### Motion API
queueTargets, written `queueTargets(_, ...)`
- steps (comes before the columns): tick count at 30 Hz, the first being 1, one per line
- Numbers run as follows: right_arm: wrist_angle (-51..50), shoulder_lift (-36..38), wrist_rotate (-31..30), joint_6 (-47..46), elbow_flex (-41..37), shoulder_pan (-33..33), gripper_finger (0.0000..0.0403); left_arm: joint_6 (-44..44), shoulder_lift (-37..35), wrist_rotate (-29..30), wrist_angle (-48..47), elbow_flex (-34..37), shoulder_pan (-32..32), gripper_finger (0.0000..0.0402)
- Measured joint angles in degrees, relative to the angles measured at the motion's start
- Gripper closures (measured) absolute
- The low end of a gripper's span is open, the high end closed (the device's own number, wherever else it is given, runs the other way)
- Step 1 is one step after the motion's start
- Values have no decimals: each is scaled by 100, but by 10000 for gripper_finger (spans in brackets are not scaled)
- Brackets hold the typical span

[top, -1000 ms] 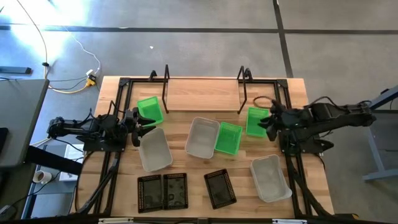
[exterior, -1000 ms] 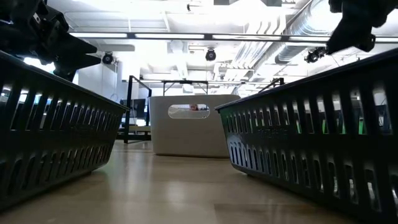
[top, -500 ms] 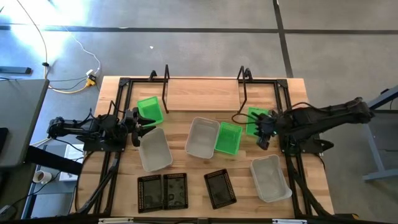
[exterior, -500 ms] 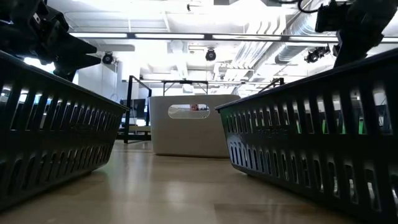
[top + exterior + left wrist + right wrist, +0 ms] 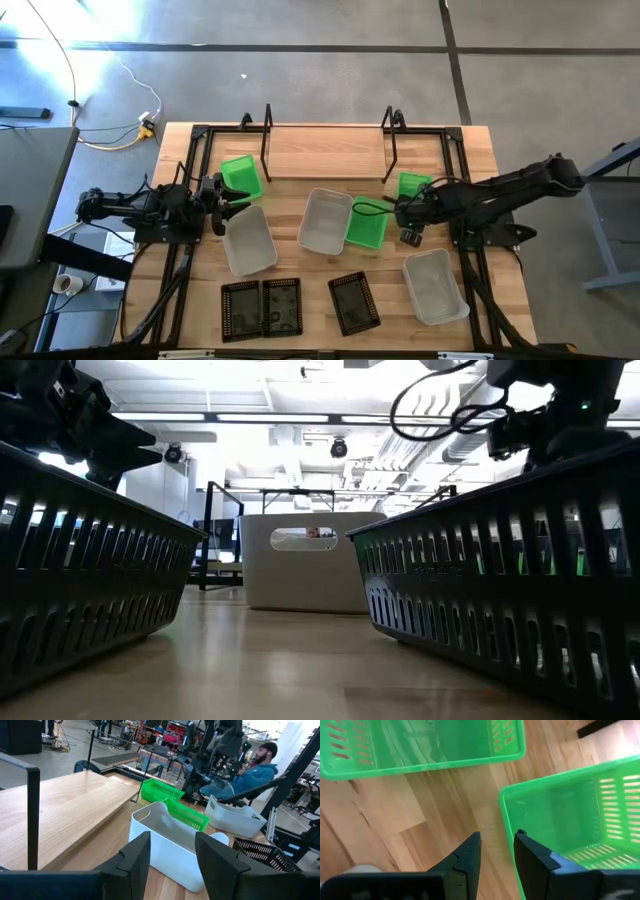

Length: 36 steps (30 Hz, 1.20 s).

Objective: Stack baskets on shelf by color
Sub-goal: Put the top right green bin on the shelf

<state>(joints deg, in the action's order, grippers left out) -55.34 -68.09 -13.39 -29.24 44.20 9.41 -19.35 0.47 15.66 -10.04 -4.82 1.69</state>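
Three green baskets (image 5: pixel 241 178) (image 5: pixel 367 222) (image 5: pixel 413 187), three whitish baskets (image 5: pixel 248 240) (image 5: pixel 326 220) (image 5: pixel 434 287) and three black baskets (image 5: pixel 240 308) (image 5: pixel 282 306) (image 5: pixel 354 302) lie singly on the tabletop. The shelf (image 5: pixel 328 150) stands bare at the far edge. My right gripper (image 5: pixel 408 222) hangs open, pointing down, between the two right-hand green baskets. One finger (image 5: pixel 470 852) is over bare wood, the other (image 5: pixel 527 851) over a green basket's rim (image 5: pixel 506 820). My left gripper (image 5: pixel 172 855) waits open and level at the table's left.
The table's black frame rails (image 5: pixel 180 270) (image 5: pixel 478 290) run along both sides. The shelf's upright ends (image 5: pixel 267 140) (image 5: pixel 392 140) rise at the far side. A person (image 5: pixel 255 767) sits beyond the table's right edge. Bare wood lies between the whitish and black baskets.
My right gripper has gone toward the table's left edge and down, tipping from a shallow slant to point nearly straight down. It has passed over the far-right green basket and now hangs beside the middle green one. No basket has moved.
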Motion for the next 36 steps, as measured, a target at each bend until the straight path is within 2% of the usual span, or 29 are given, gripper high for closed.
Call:
queueTargets(13, -12, -518, -111, -45, -2, -4, 300, 1, 0, 2, -24, -1, -1, 257)
queueTargets(25, -6, -1545, -266, -72, -2, -302, 302, 2, 0, 2, -46, -2, 0, 257)
queueTargets(28, -8, -1723, -35, -74, -4, -374, 322, 0, -2, 2, -44, 0, -2, 257)
queueTargets(32, -16, -1743, 293, -74, 6, -377, 388, 1, -2, 2, -44, 0, -1, 257)
queueTargets(36, -186, -1697, 232, -190, 250, -326, 390, 2, -2, 2, -44, 0, 0, 257)
